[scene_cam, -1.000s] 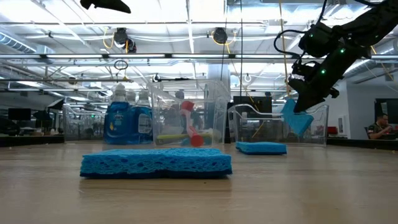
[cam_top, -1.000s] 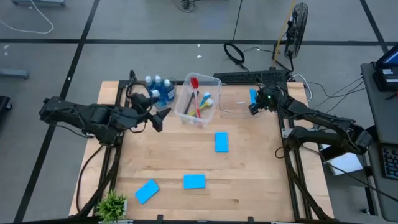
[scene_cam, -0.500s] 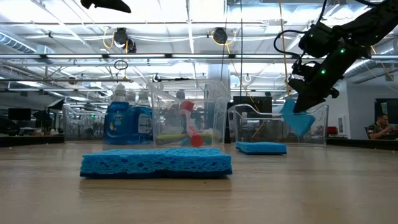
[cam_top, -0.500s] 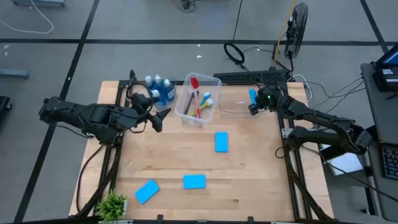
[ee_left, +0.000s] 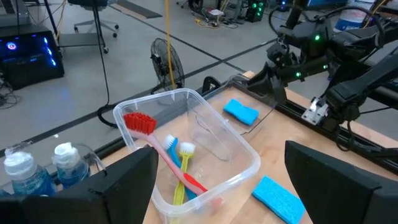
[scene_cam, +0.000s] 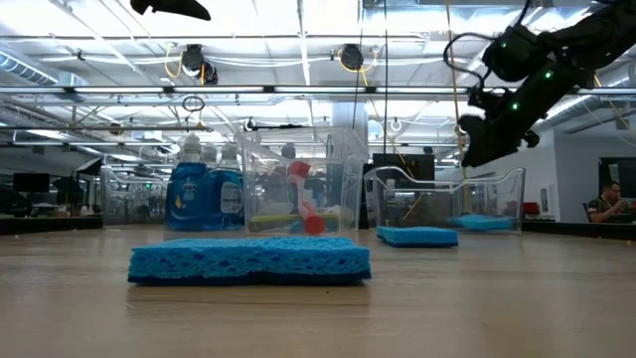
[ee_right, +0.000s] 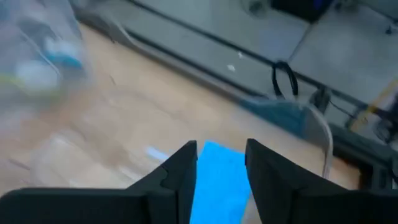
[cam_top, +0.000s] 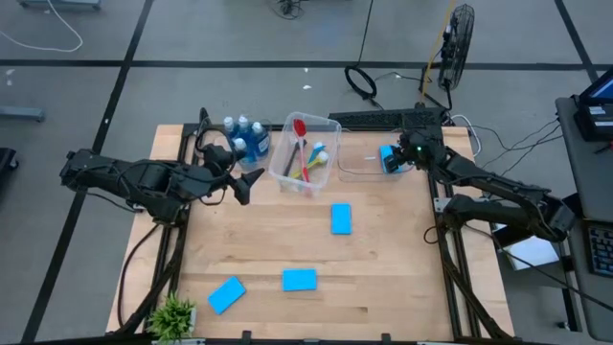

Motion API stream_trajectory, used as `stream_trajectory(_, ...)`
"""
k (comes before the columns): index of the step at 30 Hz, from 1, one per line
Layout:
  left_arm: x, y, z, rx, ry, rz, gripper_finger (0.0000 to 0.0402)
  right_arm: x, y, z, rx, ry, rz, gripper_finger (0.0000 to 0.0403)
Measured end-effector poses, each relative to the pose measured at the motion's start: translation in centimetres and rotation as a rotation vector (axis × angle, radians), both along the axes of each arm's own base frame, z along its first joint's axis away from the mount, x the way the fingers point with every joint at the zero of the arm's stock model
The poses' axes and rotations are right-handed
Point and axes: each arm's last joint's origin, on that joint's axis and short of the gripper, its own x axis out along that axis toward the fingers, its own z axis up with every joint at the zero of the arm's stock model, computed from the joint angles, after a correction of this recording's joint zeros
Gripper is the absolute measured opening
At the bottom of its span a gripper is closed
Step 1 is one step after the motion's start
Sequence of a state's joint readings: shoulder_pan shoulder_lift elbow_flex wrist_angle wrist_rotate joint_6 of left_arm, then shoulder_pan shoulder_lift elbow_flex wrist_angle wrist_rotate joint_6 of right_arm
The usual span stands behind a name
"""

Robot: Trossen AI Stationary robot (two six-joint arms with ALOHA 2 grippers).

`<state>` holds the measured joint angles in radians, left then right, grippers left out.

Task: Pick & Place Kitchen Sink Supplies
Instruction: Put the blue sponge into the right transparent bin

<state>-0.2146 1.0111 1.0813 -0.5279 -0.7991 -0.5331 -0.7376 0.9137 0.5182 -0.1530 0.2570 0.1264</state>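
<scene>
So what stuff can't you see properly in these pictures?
- Soap bottles: low view, labels too small to read; in the left wrist view the picture edge cuts them off.
- Brushes: high view, too small to count; the bin walls blur them in the low view.
- Sponge below the right pincer: right wrist view is blurred, so the clear bin around it barely shows.
- Left pincer: its fingers block the table below.

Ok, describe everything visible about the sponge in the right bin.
The sponge is a flat, bright-blue rectangle with a porous look. It lies flat on the floor of the clear bin at the table's far right, near the bin's right end. The right gripper hangs above it, jaws apart, not touching it.
</scene>
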Motion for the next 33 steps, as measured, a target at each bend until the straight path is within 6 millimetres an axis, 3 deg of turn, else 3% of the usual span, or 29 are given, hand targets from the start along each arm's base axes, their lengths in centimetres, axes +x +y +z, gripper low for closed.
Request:
stream_trajectory(14, 0.0, 0.0, 0.0, 0.015, 0.018, -0.023, 0.0349, 0.2, 3.0, 3.6, 0.054, -0.402, 0.487, 0.0138)
stream_trajectory(21, 0.0, 0.0, -0.1, 0.02, 0.035, -0.025, 0.0349, 1.3, 6.1, 4.5, 0.081, -0.461, 0.751, 0.0138)
stream_trajectory(29, -0.2, -0.4, -0.4, 0.004, 0.04, -0.019, 0.0349, 2.3, 9.2, 4.5, 0.184, -0.491, 0.912, 0.0137)
stream_trajectory(33, -0.6, -1.0, -2.3, -0.008, -0.007, 0.008, 0.0349, 2.7, 10.3, 4.4, 0.239, -0.492, 0.962, 0.0137)
